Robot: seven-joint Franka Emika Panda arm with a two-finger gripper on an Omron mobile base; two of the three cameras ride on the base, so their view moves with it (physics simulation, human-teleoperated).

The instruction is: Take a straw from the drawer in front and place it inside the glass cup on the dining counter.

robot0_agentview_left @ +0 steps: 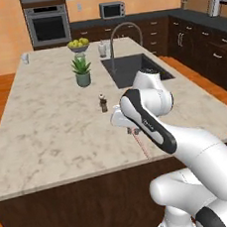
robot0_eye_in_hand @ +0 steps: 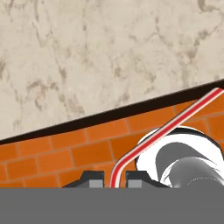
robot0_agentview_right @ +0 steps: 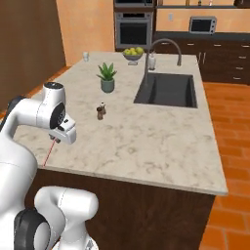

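Observation:
My gripper (robot0_agentview_left: 133, 130) (robot0_agentview_right: 56, 140) hangs over the front edge of the dining counter (robot0_agentview_left: 47, 128) (robot0_agentview_right: 146, 136), shut on the straw (robot0_agentview_left: 143, 144) (robot0_agentview_right: 48, 156). The thin pink-red straw slants down from the fingers. In the hand view the gripper (robot0_eye_in_hand: 115, 179) pinches the straw (robot0_eye_in_hand: 166, 129) at its bend, and the long part runs up to the right across the brick floor below the counter's edge (robot0_eye_in_hand: 109, 52). The glass cup (robot0_agentview_left: 25, 57) (robot0_agentview_right: 86, 56) stands upright at the counter's far corner, well away from the gripper. The drawer is out of view.
On the counter stand a potted plant (robot0_agentview_left: 82, 71) (robot0_agentview_right: 107, 78), a small dark shaker (robot0_agentview_left: 103, 102) (robot0_agentview_right: 101, 111), a fruit bowl (robot0_agentview_left: 78, 44) (robot0_agentview_right: 133, 52) and a soap bottle (robot0_agentview_left: 102, 49) (robot0_agentview_right: 152, 62). A sink (robot0_agentview_left: 130, 68) (robot0_agentview_right: 168, 90) with an arched faucet lies beyond.

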